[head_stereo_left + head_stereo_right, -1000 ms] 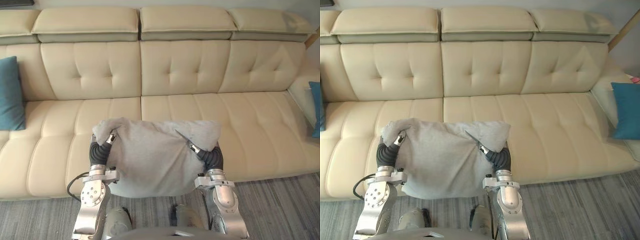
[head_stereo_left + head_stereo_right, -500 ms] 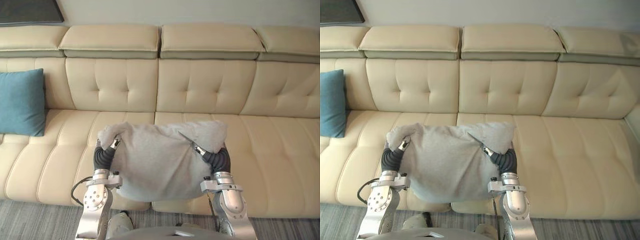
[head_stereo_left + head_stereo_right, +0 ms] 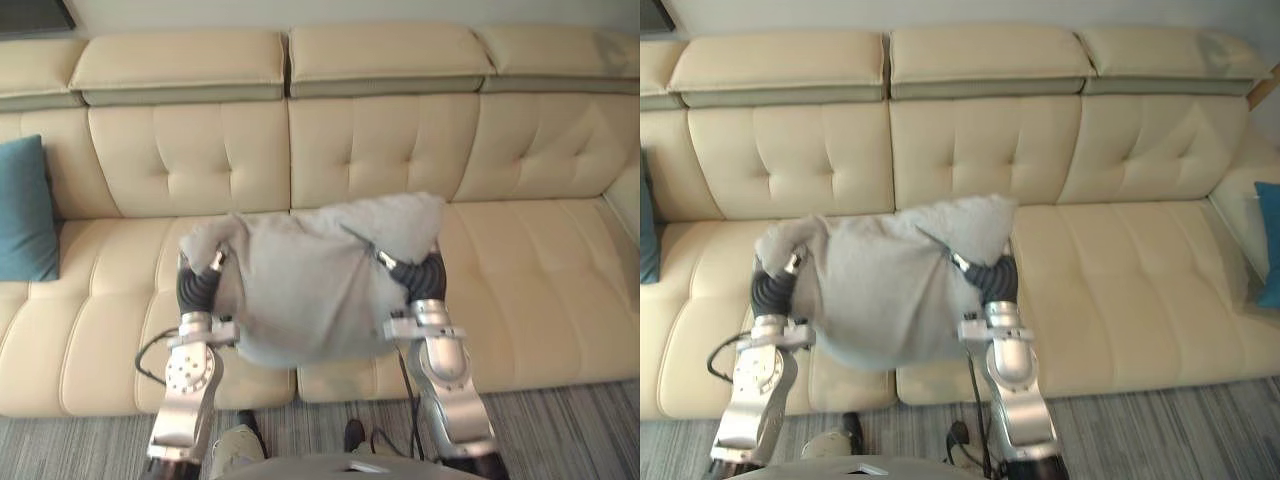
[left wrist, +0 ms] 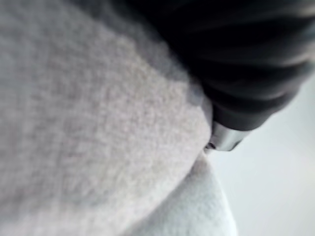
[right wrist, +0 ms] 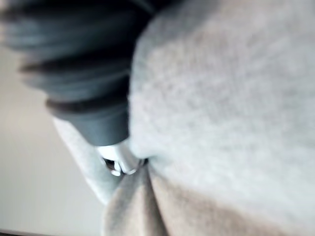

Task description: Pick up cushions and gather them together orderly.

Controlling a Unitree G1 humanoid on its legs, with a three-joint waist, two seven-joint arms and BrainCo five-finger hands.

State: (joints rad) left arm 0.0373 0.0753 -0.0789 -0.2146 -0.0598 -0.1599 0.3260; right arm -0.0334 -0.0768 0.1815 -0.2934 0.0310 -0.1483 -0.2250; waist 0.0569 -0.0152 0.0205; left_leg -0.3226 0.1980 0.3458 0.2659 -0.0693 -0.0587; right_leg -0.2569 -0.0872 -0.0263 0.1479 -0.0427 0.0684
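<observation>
A soft grey cushion (image 3: 300, 280) hangs in the air in front of the cream sofa's seat (image 3: 520, 250), carried between my two hands. My left hand (image 3: 200, 285) presses into its left side and my right hand (image 3: 418, 278) into its right side, both sunk in the fabric. The cushion's right corner rides higher than its left. Grey fabric (image 4: 88, 123) lies against my left hand's dark cover (image 4: 246, 73) in the left wrist view. In the right wrist view the same fabric (image 5: 221, 98) lies against the right hand's cover (image 5: 88, 73). A teal cushion (image 3: 22, 210) leans on the sofa's far left.
The long tufted sofa spans the view, with its backrest (image 3: 380, 140) behind the grey cushion. A second teal cushion (image 3: 1268, 245) sits at the sofa's right end. Striped grey carpet (image 3: 560, 430) runs along the sofa's front.
The camera has swung, so the whole sofa has shifted in view. The grey cushion now sits higher and tilted, its right corner raised; both hands are still on it.
</observation>
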